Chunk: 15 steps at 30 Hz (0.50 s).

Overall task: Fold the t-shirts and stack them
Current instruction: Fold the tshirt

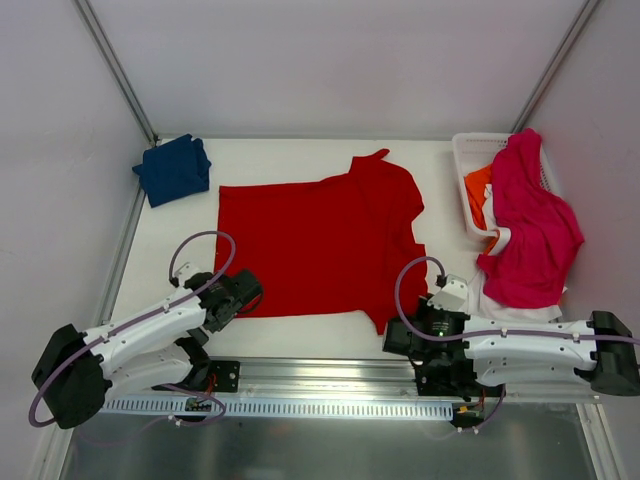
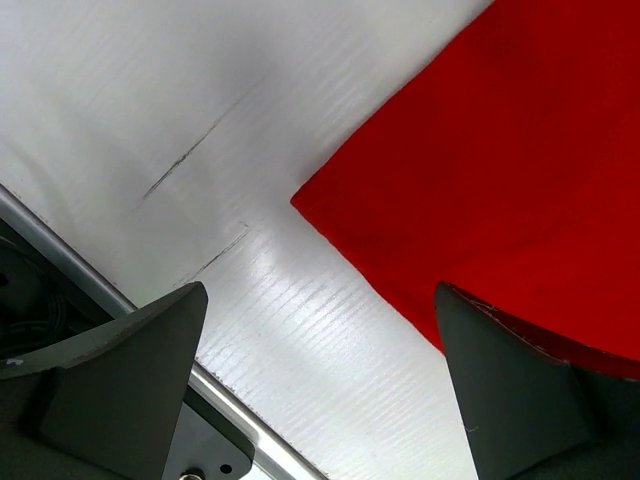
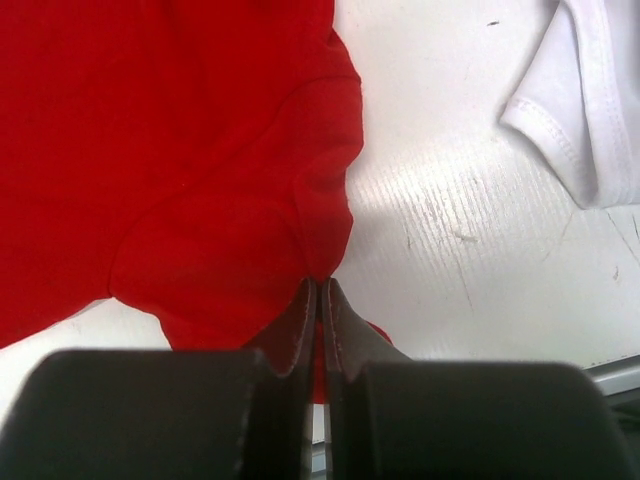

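Navy blue in colour, the folded cloth t-shirt (image 1: pixel 173 169) sat at the far left corner of the white counter (image 1: pixel 300 158); nearer, the left pincer (image 1: pixel 243 292) stood wide and empty over the near left hem corner of the bright red cloth t-shirt (image 1: pixel 315 240), spread flat mid-counter. Further right, the right pincer (image 3: pixel 320 300) was pinched tight on that shirt's near sleeve. Light, limp and quick to drag or wrinkle, it would likely handle best gripped at hem corners and sleeves.

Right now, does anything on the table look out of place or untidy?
Yes. The magenta-pink shirt hangs out of the white basket at the right, draped over its rim onto the table beside a white shirt. The red shirt lies spread flat.
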Tool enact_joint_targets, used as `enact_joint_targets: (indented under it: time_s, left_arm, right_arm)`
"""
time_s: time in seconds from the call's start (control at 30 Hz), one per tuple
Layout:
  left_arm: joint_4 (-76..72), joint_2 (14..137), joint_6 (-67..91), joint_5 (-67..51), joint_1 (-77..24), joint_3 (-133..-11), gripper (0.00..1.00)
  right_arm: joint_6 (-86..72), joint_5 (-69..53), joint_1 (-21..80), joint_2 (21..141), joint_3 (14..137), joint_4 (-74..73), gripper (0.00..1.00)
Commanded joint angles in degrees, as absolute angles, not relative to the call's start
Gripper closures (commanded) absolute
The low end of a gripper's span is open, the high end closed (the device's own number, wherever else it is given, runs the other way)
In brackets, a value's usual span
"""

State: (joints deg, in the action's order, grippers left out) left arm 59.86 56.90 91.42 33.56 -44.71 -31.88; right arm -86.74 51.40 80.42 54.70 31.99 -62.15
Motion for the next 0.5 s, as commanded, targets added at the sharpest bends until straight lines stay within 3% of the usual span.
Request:
enact_joint_targets:
  time_s: [0.0,0.33,0.47]
  left_arm:
    - [62.5,58.4,97.3,35.9,-45.4,-31.2,0.01]
    - [62.2,62.7,105.4,37.5,-45.4,-28.7,0.07]
    - [60.8,63.5,106.9,37.8,-45.4,-27.6,0.14]
  right_arm:
    - [-84.6,54.1,79.9,52.4,31.4,-64.3,1.00]
    - [-84.6,53.5,79.8,54.1,31.6,-63.0,0.99]
    - [-84.3,53.3,79.8,55.0,31.9,-62.7,1.00]
